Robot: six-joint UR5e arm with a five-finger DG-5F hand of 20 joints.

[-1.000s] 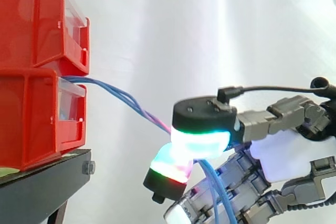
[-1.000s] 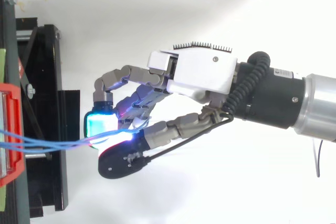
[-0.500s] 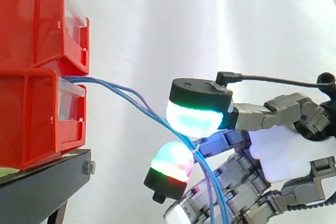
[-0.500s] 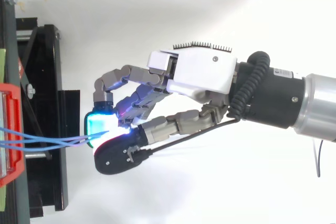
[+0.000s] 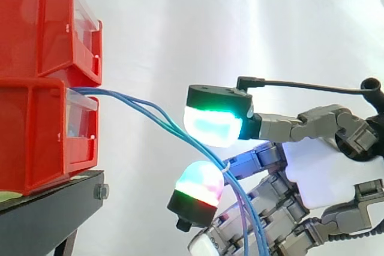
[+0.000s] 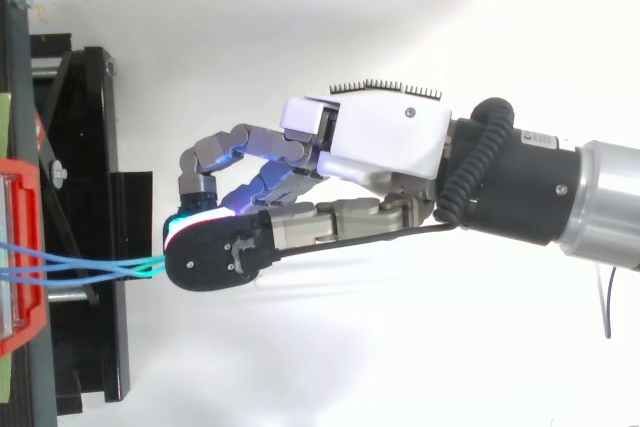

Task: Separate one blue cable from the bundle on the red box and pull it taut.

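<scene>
White curtain (image 5: pixel 240 28) hangs behind everything. Two red bins sit one on top of the other on a black stand (image 5: pixel 54 208). Some thin blue cables (image 5: pixel 117 95) come out where the top red bin (image 5: pixel 42 22) meets the bottom red bin (image 5: pixel 36 136). They droop down and away from the bins, toward the hand (image 6: pixel 370 142).

From the side, one fat glowing pad (image 5: pixel 213 124) shines green and blue above the cables. Another pad (image 5: pixel 198 184) shines red and pink below them. The fingers are open, with a gap between these two pads. The cables slip through that gap and then hang down past the other fingers. They rest against the lower pad, but nothing is squeezing them. From the top, the upper pad covers the spot where the cables reach the hand.

I think the job is at the picking step. The cables run together in a bunch, and no single one is pulled out yet. They look loose and curvy, not tight. Next, the pads should close on just one cable and let the others fall free. Then the hand should move away from the bins until that cable is straight.

I cannot read any words or labels.
</scene>
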